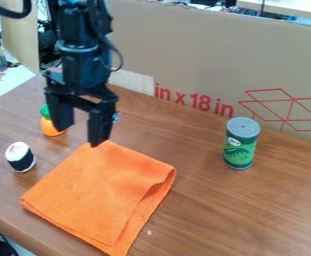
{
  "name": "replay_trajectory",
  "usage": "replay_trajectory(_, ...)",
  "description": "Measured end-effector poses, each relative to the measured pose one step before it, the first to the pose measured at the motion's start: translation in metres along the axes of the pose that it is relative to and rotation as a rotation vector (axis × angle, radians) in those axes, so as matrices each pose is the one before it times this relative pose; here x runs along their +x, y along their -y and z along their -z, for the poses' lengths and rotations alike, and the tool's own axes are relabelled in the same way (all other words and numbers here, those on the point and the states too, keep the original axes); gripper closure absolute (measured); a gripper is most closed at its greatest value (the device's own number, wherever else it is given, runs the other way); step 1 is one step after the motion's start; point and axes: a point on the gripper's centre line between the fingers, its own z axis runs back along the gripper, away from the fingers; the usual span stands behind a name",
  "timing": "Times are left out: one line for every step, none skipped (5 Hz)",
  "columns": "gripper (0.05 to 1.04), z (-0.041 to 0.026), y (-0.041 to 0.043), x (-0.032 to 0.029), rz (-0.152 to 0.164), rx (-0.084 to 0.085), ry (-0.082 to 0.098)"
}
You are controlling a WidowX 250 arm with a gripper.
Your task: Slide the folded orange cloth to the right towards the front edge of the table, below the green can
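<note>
The black gripper (pixel 81 135) hangs at the upper left, open and with nothing between its fingers, above the back corner of a folded orange cloth (pixel 101 187). Just behind and left of it, an orange toy (pixel 51 127) with a green top is partly hidden by one finger. On the table at the left lies a small white and black sushi-like piece (pixel 20 157). A green can (pixel 240 143) with a grey lid stands upright at the right, apart from the cloth.
A cardboard panel (pixel 184 55) with red print stands along the back of the wooden table (pixel 278 210). At the left edge, a pale purple thing is partly in view. The table's front edge runs across the lower left.
</note>
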Motion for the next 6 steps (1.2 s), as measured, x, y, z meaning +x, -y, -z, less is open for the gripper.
replay_trajectory(0.081,0.02349,-0.01631,0.00902,-0.0084,0.0529,-0.0678)
replay_trajectory(0.081,0.01626,-0.00444,0.00633,0.035,0.0379,-0.0024)
replay_trajectory(0.081,0.01227,0.00513,-0.00186,0.0296,-0.0023,-0.0037)
replay_trajectory(0.081,0.0163,0.01452,-0.00012,0.0459,-0.0031,-0.0352)
replay_trajectory(0.081,0.00632,0.0034,-0.00131,0.0118,0.0037,0.0074)
replay_trajectory(0.081,0.00582,0.02338,0.00635,0.0585,-0.0334,0.0073)
